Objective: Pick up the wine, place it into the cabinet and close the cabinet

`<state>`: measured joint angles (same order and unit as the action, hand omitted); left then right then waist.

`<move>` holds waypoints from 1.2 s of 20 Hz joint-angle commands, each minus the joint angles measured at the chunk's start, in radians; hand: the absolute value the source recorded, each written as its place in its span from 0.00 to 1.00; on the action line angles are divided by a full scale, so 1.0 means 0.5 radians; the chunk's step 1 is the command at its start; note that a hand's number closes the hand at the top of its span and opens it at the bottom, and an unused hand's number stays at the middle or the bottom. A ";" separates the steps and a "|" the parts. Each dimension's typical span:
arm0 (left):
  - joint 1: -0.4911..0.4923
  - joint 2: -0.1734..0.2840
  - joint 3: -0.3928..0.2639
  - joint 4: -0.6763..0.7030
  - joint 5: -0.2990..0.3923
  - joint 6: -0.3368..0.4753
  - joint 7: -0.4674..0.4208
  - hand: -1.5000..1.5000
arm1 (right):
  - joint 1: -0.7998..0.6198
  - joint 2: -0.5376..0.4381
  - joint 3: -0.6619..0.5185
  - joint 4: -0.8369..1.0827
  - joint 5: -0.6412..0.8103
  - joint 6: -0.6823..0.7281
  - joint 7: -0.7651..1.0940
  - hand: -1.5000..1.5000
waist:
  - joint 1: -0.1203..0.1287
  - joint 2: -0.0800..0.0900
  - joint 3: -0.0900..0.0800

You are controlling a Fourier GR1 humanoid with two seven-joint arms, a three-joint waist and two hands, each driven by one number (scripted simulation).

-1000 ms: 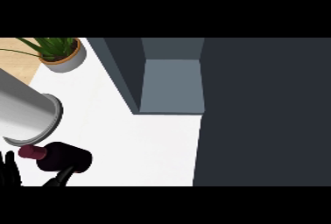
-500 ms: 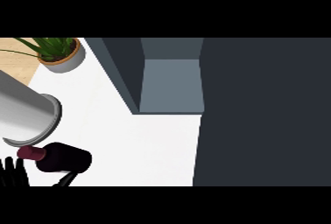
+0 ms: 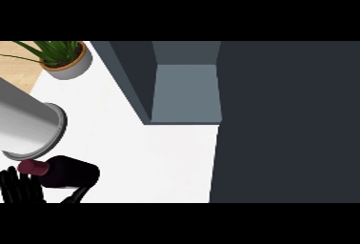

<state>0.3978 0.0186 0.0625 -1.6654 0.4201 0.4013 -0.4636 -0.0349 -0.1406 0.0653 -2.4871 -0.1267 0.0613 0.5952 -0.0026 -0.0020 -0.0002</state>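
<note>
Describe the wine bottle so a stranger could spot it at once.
Start at the white counter in front of the open dark cabinet and go to its lower left corner, below the large grey cylinder. The wine bottle stands there against the left hand. It alone is near-black with a maroon cap.

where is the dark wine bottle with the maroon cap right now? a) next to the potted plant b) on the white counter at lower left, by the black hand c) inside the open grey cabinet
b: the dark wine bottle with the maroon cap stands on the white counter at lower left, with the black left hand against it, far from the open grey cabinet.
</note>
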 commanded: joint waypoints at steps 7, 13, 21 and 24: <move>0.022 -0.031 0.043 0.225 0.017 -0.174 -0.184 0.00 | 0.037 -0.019 -0.114 -0.317 -0.282 0.014 0.197 0.00 | 0.001 -0.001 0.001; -0.210 0.006 0.191 0.620 0.073 -0.268 -0.271 0.00 | -0.042 -0.001 -0.119 -0.274 -0.262 0.024 0.196 0.00 | -0.006 0.001 -0.001; -0.275 0.042 0.191 0.710 0.153 -0.341 -0.271 0.00 | -0.204 -0.010 -0.088 -0.300 -0.202 -0.042 0.395 0.00 | 0.000 0.000 0.000; -0.403 -0.005 0.232 0.962 0.151 -0.376 -0.500 0.00 | -0.211 0.019 -0.070 -0.239 -0.126 -0.031 0.317 0.00 | 0.000 0.002 -0.001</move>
<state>0.2349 0.0099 0.1439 -1.2735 0.4816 0.2603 -0.6577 -0.1219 -0.1259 0.0519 -2.4910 -0.1148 0.0620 0.6831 -0.0038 -0.0014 -0.0003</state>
